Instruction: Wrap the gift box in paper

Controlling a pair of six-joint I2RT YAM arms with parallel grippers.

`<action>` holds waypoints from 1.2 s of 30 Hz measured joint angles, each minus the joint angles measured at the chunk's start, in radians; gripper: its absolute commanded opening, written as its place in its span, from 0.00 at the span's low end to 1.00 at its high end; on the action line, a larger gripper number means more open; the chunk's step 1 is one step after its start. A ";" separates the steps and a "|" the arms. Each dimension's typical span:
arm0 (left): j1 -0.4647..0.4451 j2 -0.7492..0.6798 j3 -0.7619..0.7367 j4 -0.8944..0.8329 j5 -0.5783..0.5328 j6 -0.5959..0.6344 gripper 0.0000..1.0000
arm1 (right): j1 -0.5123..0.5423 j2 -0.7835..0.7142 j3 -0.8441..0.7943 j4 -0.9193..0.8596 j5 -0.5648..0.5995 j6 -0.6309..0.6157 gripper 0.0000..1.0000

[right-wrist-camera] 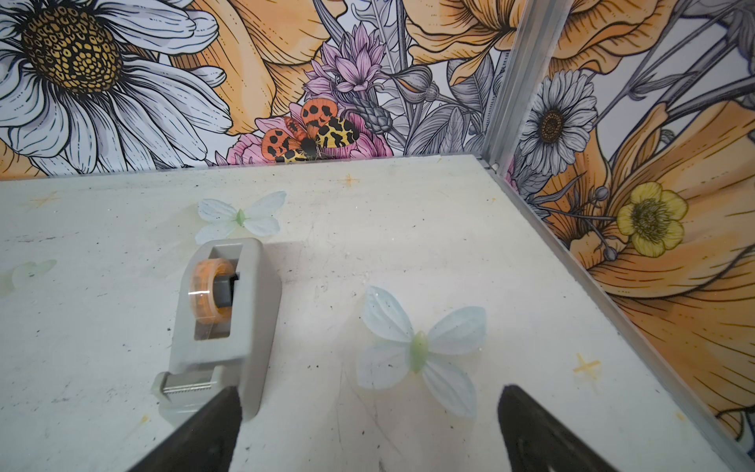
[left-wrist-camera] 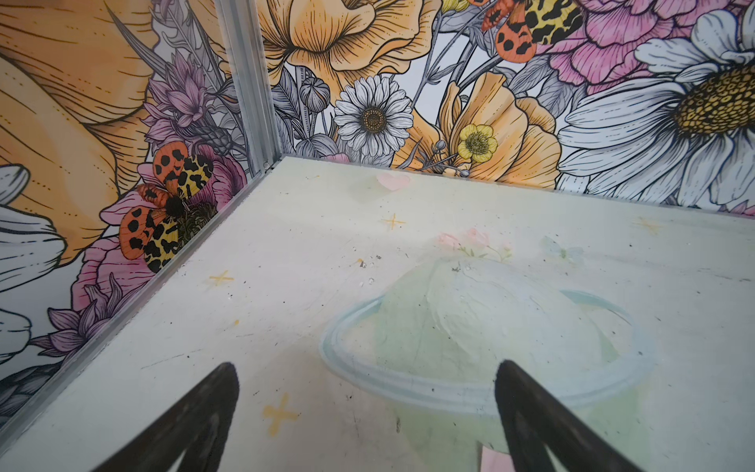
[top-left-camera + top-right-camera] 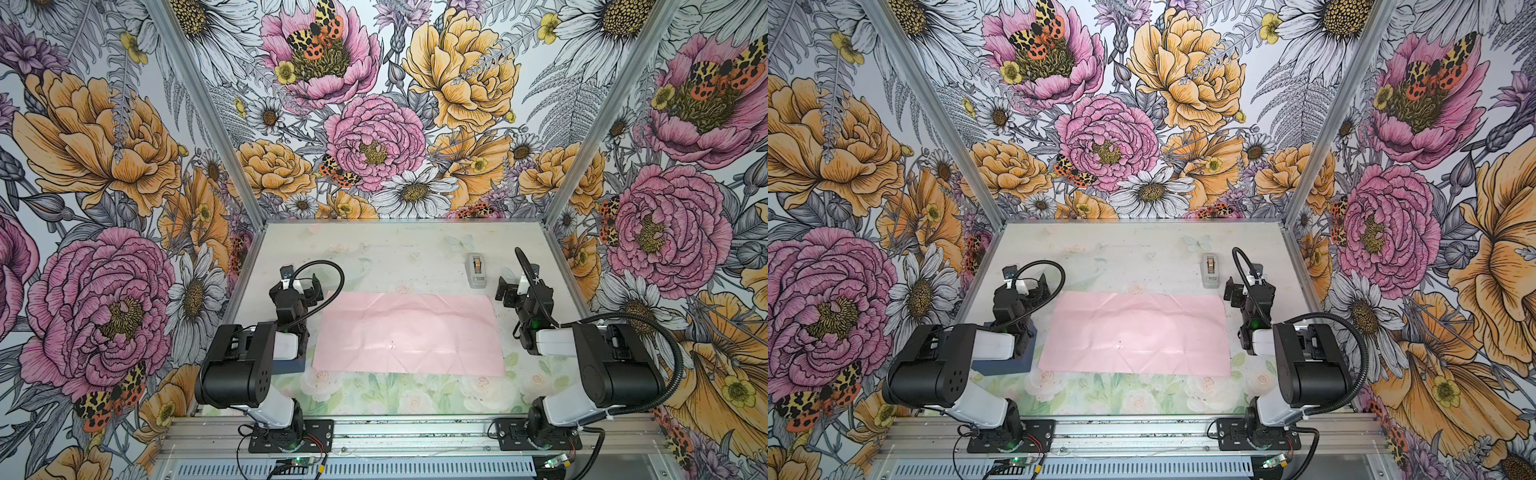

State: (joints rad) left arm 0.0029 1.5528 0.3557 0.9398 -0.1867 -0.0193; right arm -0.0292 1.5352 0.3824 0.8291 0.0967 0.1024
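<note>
So the gift box (image 3: 1005, 363) is sitting in the lower left of a top view, just beside the left edge of the paper (image 3: 1136, 332) and not on it. It's half hiding under my own left arm. The paper is lying flat and creased mid-frame on the counter (image 3: 1142, 249) with nothing on it, so I'm guessing the wrapping isn't started.

My left tool (image 3: 1040, 286) is hanging wide open with nothing in it, up by the paper's upper left corner and pointing away from the box. My right tool (image 3: 1231, 291) is gaping too, also empty, just beside the grey tape dispenser (image 3: 1211, 270) near the paper's upper right corner.

Stuff I'm worrying about:
- The box is tucked under the arm, so I'm having to fold back to reach it. A sloppy swing could be shoving it into the paper and bunching that edge.
- The sheet is looking thin. Dragging the box across it instead of lifting could be sliding or tearing it.
- The right tool is sitting so close to the dispenser that any sideways move is risking a knock.
- Pinching a flat sheet off the counter is looking fiddly, and I could be scraping or crumpling it.
</note>
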 measured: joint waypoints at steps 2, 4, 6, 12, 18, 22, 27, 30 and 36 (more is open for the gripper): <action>0.002 0.000 0.000 0.000 0.005 0.000 0.99 | 0.000 0.000 0.000 0.000 0.000 0.000 1.00; 0.002 0.000 0.000 0.000 0.007 0.000 0.99 | 0.000 0.000 0.000 0.000 0.000 0.000 1.00; 0.002 0.000 0.000 0.001 0.009 0.000 0.99 | 0.000 -0.005 0.001 -0.011 0.002 0.000 1.00; -0.026 -0.108 0.052 -0.178 -0.031 0.010 0.99 | 0.000 -0.243 0.195 -0.482 0.039 0.048 0.99; -0.111 -0.233 0.287 -0.478 -0.094 -0.050 0.99 | 0.000 -0.526 0.378 -0.878 0.073 0.203 0.99; -0.140 -0.252 0.426 -0.690 -0.062 -0.144 0.99 | -0.001 -0.576 0.369 -1.136 -0.006 0.359 1.00; -0.143 -0.234 0.494 -0.907 0.019 -0.249 0.99 | 0.033 -0.432 0.280 -1.306 -0.179 0.530 0.99; -0.131 -0.217 0.493 -1.006 0.060 -0.298 0.99 | 0.077 -0.334 0.271 -1.361 -0.227 0.576 0.99; -0.065 -0.215 0.491 -1.096 0.126 -0.354 0.99 | 0.108 -0.243 0.273 -1.369 -0.241 0.616 0.99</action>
State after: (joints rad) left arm -0.0624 1.3380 0.8463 -0.1558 -0.0612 -0.3733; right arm 0.0784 1.2919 0.6552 -0.5396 -0.1444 0.7181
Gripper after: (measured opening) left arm 0.987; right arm 0.992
